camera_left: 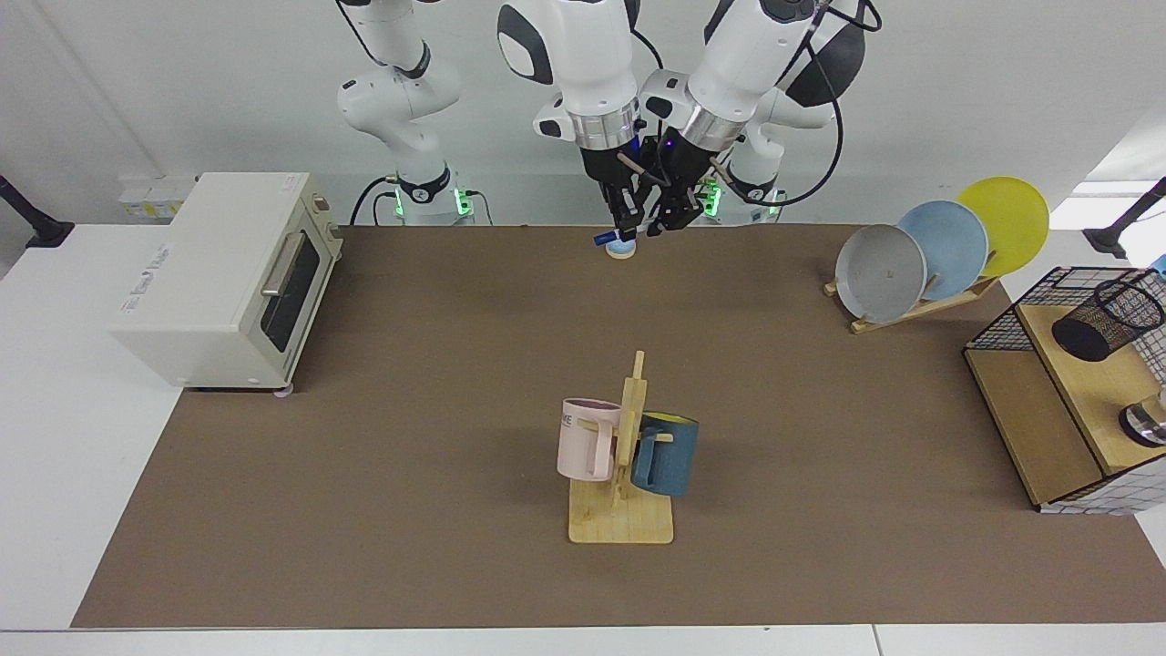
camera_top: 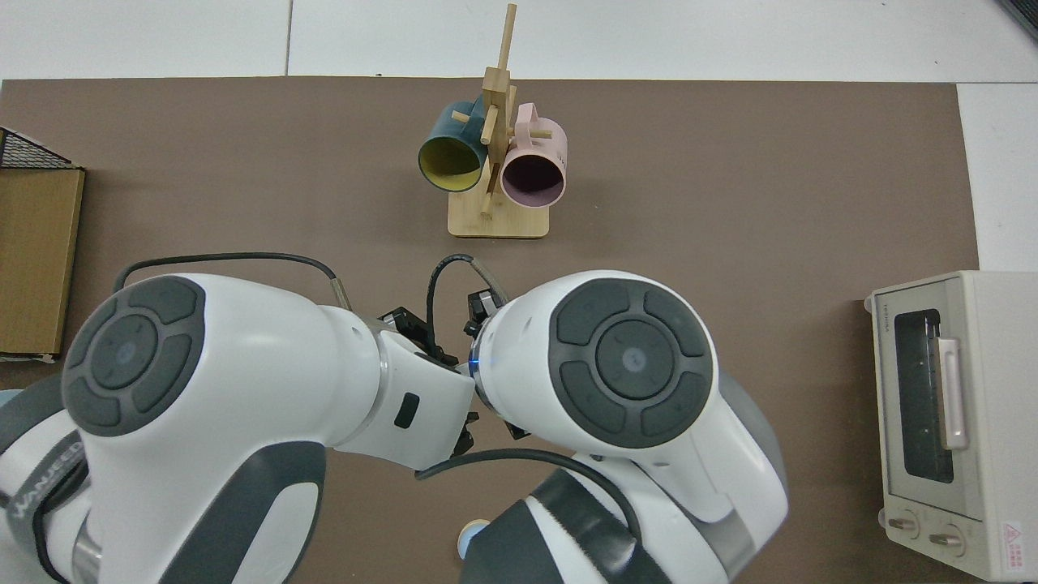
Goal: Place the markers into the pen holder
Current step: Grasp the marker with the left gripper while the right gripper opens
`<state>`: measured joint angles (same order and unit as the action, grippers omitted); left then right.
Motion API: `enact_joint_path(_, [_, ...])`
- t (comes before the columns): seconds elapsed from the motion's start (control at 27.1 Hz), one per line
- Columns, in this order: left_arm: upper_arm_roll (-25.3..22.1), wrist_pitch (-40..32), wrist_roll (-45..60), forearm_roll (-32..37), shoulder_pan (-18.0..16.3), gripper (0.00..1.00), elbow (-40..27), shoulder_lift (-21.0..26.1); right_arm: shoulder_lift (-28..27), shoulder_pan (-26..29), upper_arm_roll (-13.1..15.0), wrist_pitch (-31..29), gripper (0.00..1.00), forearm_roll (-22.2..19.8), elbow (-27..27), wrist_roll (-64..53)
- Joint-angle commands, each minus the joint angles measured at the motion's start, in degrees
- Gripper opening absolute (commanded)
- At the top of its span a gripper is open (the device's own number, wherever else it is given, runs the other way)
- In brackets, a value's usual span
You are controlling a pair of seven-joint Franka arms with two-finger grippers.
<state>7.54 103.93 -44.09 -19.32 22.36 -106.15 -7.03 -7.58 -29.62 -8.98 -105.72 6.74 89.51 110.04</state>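
Toaster oven [camera_left: 228, 273] at far view-left on the white table edge, well apart from any task item. Next, at the back centre of the brown mat [camera_left: 364, 456], right gripper [camera_left: 627, 221], lowered from above and pinching the marker [camera_left: 605, 239] clear of the mat. Long axis of marker near level, running across the view: dark blue cap jutting to view-left of the jaws, white body hidden toward view-right. Directly below the cap, small round blue-topped disc [camera_left: 622, 249] lying on the mat. Just beside, on the view-right, left gripper [camera_left: 662, 219], angled in toward the marker's hidden end; grip state not discernible, contact with the marker likewise unclear. Judged step: handover from right arm to left. In the top view both grippers and the marker masked by the arm housings.

Front centre: mug tree [camera_left: 629, 510] bearing a pink mug [camera_left: 583, 442] and a dark blue mug [camera_left: 667, 454], nearer the camera than a direct line from the grippers to the holder. Farther view-right: plate rack [camera_left: 911, 308] with grey, blue and yellow plates, close to that line, hence the likeliest obstacle. At far view-right: wire basket [camera_left: 1002, 319] over a wooden shelf [camera_left: 1093, 392], and on the shelf the pen holder [camera_left: 1107, 321], black mesh, empty as far as visible, apparently leaning with mouth to view-right. Left arm's base nearer the holder. Shiny metal cylinder [camera_left: 1146, 424] in front of the holder, not the target.
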Motion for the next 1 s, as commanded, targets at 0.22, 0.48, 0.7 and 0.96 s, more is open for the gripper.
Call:
enact_joint_path(0.22, [-0.07,2.86,-0.03,-0.72,1.11,0.15,-2.13,-1.06,-1.30,-0.26,-0.69,-0.19,0.00,-0.32,-2.23,2.63])
enact_joint_path(0.48, [-0.07,2.86,0.06,-0.72,0.85,0.00,-2.13,-0.97,-1.30,-0.35,-0.69,-0.62,0.00,-0.24,-2.23,2.63])
enact_joint_path(0.7, [-0.16,2.86,0.15,-1.16,0.67,0.00,-2.13,-0.97,-1.30,-0.35,-0.60,-0.80,0.00,-0.24,-2.23,2.55])
enact_joint_path(0.96, [-0.24,2.86,0.15,-1.60,0.58,0.00,-2.13,-0.88,-1.30,0.09,-0.60,-1.33,0.19,0.03,-2.06,2.46])
